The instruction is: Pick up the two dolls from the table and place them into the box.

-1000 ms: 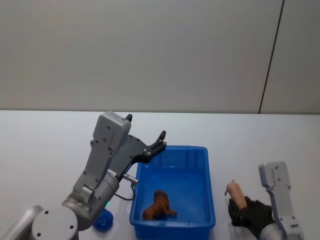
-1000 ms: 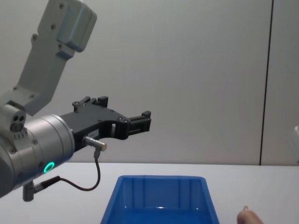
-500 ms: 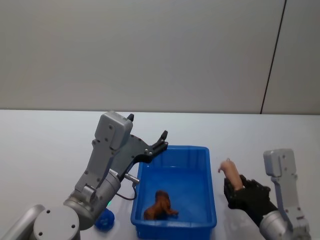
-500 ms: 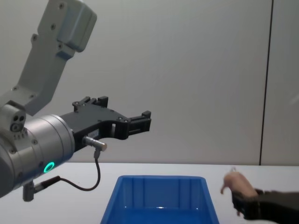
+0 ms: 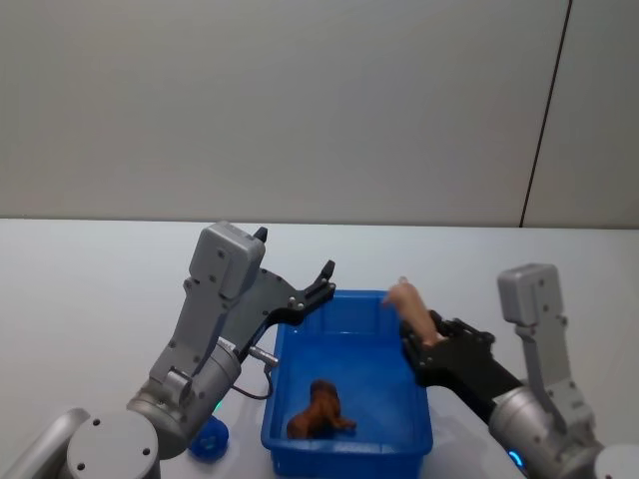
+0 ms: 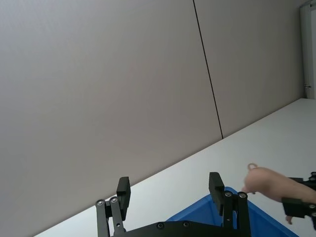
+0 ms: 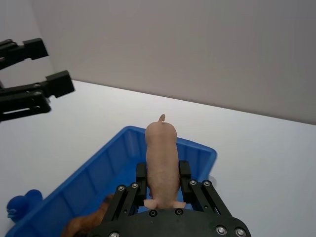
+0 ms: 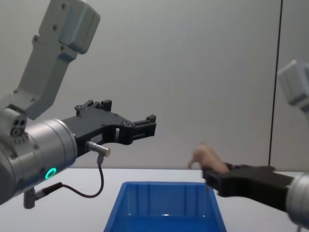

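Brown doll (image 5: 318,409): lying inside the box (image 5: 344,296), near its front wall; you can count this one done. Pink doll (image 5: 409,302): off the table (image 5: 80,289), clamped between the jaws of your right gripper (image 5: 419,337), held in the air above the box's right rim. Left gripper (image 5: 294,254): jaws apart, empty, raised beside the box's left rim. Left to do, as I judge it: bring the pink doll over the opening and release.

Bright, even, diffuse light from overhead; no hard shadows. Small glare spot on box (image 8: 164,205) floor, soft sheen on left arm (image 8: 43,145) shell. Desk (image 5: 90,289) evenly lit, near-white.
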Available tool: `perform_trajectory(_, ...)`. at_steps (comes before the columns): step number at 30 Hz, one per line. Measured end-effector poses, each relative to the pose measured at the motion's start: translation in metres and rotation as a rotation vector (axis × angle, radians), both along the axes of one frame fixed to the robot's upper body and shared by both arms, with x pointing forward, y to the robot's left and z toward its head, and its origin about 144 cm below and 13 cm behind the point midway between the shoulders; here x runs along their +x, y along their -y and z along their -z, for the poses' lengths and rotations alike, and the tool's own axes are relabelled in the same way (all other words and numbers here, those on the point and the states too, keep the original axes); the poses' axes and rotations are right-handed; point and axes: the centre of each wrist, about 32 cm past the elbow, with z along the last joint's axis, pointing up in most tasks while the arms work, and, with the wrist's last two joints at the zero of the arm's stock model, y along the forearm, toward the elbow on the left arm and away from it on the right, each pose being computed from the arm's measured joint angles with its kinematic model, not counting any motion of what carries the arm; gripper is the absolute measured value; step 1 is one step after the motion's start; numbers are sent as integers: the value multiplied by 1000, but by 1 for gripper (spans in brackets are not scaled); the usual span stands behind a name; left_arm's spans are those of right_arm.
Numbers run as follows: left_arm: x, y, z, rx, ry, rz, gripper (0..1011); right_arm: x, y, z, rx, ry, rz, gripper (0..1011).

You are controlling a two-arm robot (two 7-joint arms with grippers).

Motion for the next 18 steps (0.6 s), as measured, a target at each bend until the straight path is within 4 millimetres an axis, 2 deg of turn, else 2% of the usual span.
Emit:
perform_trajectory(6, 0, 0, 0, 0, 0, 0, 1002, 16, -9, 0, 10, 6, -79, 381)
perform_trajectory(13, 0, 0, 0, 0, 0, 0, 1002, 29, -19, 2, 11, -8, -134, 584)
perform_trajectory(14, 0, 0, 0, 0, 0, 0, 1002, 31, -21, 2, 10, -12, -141, 645)
perform_trajectory(16, 0, 0, 0, 0, 0, 0, 1001, 32, -22, 2, 11, -14, -143, 661)
perform_trajectory(18, 0, 0, 0, 0, 0, 0, 1002, 35, -24, 2, 11, -20, -150, 746)
